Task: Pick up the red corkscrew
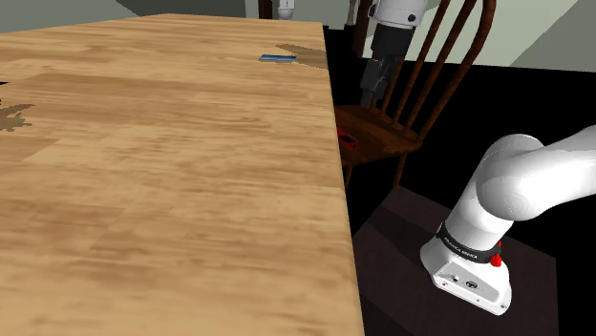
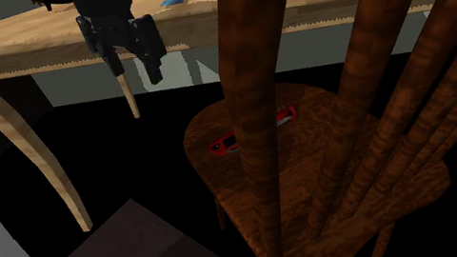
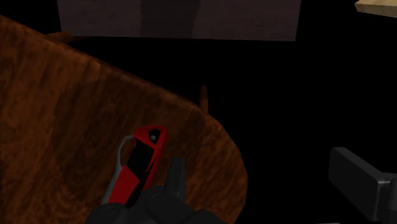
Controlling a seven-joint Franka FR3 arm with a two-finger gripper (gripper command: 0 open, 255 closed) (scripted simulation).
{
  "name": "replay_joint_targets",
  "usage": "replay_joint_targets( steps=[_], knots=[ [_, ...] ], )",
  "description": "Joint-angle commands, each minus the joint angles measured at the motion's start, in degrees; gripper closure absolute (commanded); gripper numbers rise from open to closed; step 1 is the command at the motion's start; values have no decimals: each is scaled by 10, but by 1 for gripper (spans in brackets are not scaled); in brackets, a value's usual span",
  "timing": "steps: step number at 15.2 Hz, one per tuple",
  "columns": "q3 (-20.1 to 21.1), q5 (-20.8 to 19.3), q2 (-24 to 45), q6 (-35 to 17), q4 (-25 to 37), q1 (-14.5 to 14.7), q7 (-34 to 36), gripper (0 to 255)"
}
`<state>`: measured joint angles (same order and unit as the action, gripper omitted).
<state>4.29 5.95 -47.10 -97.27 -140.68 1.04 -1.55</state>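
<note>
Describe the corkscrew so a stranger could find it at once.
Beside the big wooden table stands a dark wooden chair. On its seat lies the corkscrew. It is red and black, the one bright thing on the brown seat.

Small print on the white arm's (image 1: 521, 181) black band (image 1: 468, 246) is illegible.

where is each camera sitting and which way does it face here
Shoulder view: beside the stand, looking across the table to the chair; white arm and tool show.
Second exterior view: low behind the chair, facing the table through its spindles; tool upper left, arm lower left.
Wrist view: on the hand, looking down at the seat; open fingers show.
Shared: the red corkscrew on the seat, in all three.
</note>
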Motion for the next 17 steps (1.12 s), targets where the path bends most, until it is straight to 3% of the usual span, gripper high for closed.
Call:
replay_joint_targets(
  steps=[1, 9, 17],
  knots=[
    [0, 0, 0, 0, 0, 0, 0, 0],
    [-2, -43, 124, -141, -14, -48, 21, 0],
    [-7, -95, 271, -262, 14, -99, 59, 0]
  ],
)
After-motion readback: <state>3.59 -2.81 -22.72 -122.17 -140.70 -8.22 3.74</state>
